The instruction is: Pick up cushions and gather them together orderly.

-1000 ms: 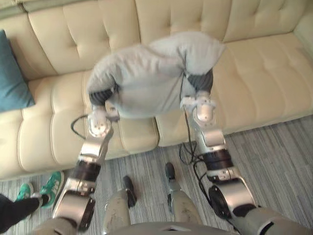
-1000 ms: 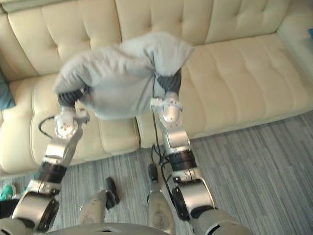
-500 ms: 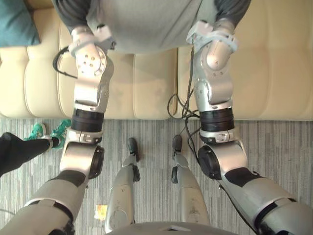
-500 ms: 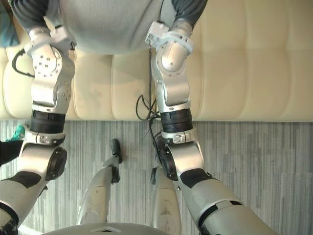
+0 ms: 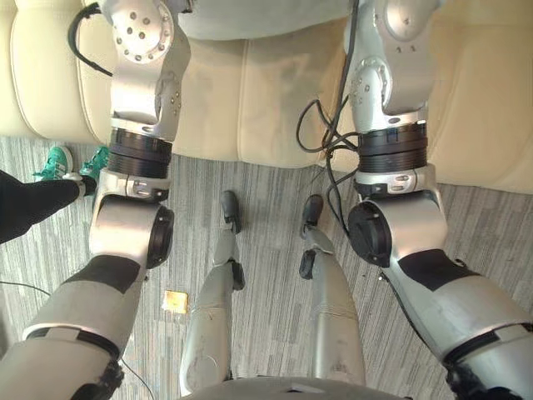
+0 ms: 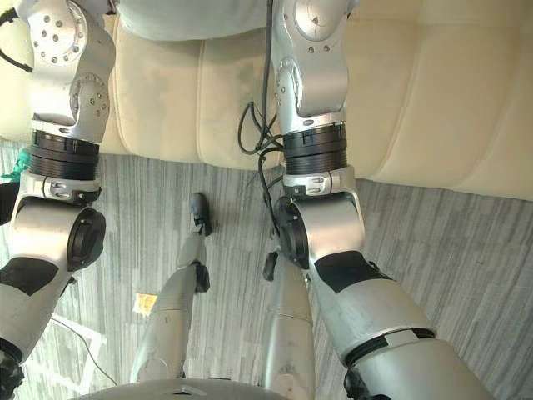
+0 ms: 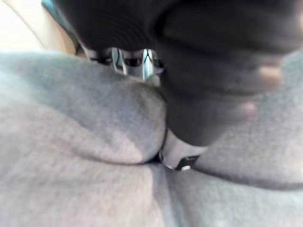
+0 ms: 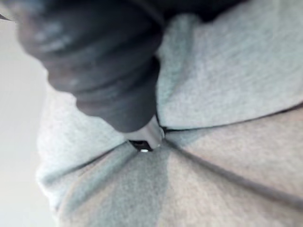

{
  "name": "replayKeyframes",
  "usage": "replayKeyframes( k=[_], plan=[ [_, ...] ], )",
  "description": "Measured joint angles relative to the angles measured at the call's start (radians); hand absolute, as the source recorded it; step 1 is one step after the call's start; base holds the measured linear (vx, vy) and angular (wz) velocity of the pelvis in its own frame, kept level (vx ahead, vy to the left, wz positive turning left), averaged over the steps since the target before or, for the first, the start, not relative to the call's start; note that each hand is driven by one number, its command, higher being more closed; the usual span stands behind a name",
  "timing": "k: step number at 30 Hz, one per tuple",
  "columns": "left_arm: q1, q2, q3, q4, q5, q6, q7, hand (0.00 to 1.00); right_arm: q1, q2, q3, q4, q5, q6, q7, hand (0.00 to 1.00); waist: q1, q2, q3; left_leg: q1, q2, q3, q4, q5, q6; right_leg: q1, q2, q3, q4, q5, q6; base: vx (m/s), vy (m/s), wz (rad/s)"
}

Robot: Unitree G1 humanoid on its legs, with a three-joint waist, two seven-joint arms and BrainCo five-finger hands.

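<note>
– at the top middle of the head view, a strip of the grey cushion [image 5: 258,17] hangs over the seat of the cream sofa [image 5: 275,108]. is that the one to place?

– yes. it is up off the seat, and both hands are on it.

– how do the fingers stand?

– in the left wrist view, the left hand [image 7: 176,156] has its fingers [image 7: 128,61] curled over a bulge of the grey cloth, and its thumb is dug into the crease below, so it is pinching the cushion. in the right wrist view, the right hand [image 8: 147,135] has one silver tip sunk where the folds meet. the cloth bunches round it, so i read that as a pinch too.

– and which way does the cushion lie from them?

– its long axis runs left to right across the frame, with one hand at each end and the bulk sagging between. neither hand is nearer, so whatever comes next has to be done by both together.

– anything in the way?

– a person's leg [image 5: 33,204] and green shoes [image 5: 58,162] stand at the left edge, on the floor just beside the sofa front. a swing to that side would pass above them.

– so the risk?

– uneven lowering, i judge, because one end would drop first and the cushion would land crooked.
</note>
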Motion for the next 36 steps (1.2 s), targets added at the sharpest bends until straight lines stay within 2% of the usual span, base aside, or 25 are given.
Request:
replayKeyframes(
  k=[8, 9, 17, 25, 26, 27, 36],
  plan=[
    [-0.03, 0.029, -0.007, 0.0, 0.001, -0.039, -0.001, 1.0, -0.042, -0.063, 0.066, 0.013, -0.08, 0.01, -0.031, 1.0, -0.018, -0.002, 0.046, -0.017, 0.003, 0.02, 0.0, -0.001, -0.006, -0.043, 0.001, 0.015, 0.031, -0.01, -0.001, -0.01, -0.067, -0.02],
    [-0.035, 0.03, -0.008, -0.002, 0.001, -0.048, -0.002, 0.0, -0.043, -0.078, 0.075, 0.011, -0.116, 0.02, -0.032, 0.0, -0.022, -0.002, 0.054, -0.02, 0.004, 0.031, 0.0, -0.017, -0.006, -0.047, 0.004, 0.021, 0.022, -0.002, 0.0, -0.03, -0.026, -0.09],
    [-0.034, 0.068, -0.028, -0.02, 0.001, -0.065, -0.018, 0.0, -0.047, -0.097, 0.08, -0.013, -0.152, 0.036, -0.032, 0.0, -0.025, -0.009, 0.059, -0.033, 0.007, 0.061, 0.0, -0.008, 0.012, -0.049, 0.018, 0.045, -0.037, 0.047, 0.01, -0.02, -0.004, -0.12],
    [-0.027, 0.147, -0.019, -0.012, 0.002, -0.042, -0.034, 0.0, -0.047, -0.158, 0.08, -0.018, -0.118, 0.045, -0.019, 0.0, -0.054, -0.019, 0.069, -0.032, 0.011, 0.077, 0.0, -0.009, 0.026, -0.033, 0.028, 0.052, -0.086, 0.081, 0.014, -0.02, 0.003, -0.08],
    [-0.027, 0.156, -0.016, -0.009, 0.003, -0.04, -0.038, 0.0, -0.047, -0.164, 0.08, -0.018, -0.11, 0.045, -0.013, 0.0, -0.056, -0.021, 0.071, -0.032, 0.011, 0.079, 0.0, -0.008, 0.027, -0.033, 0.028, 0.054, -0.089, 0.084, 0.015, -0.02, 0.008, -0.13],
    [-0.026, 0.188, 0.003, 0.001, 0.012, -0.031, -0.046, 0.0, -0.047, -0.188, 0.08, -0.017, -0.095, 0.045, 0.008, 0.0, -0.063, -0.025, 0.074, -0.031, 0.013, 0.085, 0.0, -0.005, 0.046, -0.031, 0.033, 0.058, -0.099, 0.092, 0.015, -0.02, 0.006, -0.12],
    [0.01, 0.246, 0.087, 0.118, 0.007, -0.013, -0.09, 0.0, -0.072, -0.244, 0.121, 0.056, -0.016, 0.044, 0.078, 0.0, -0.072, -0.025, 0.087, -0.002, 0.027, 0.085, -0.001, -0.012, 0.047, 0.013, 0.049, 0.054, -0.13, 0.103, 0.007, -0.02, -0.007, -0.05]
  ],
)
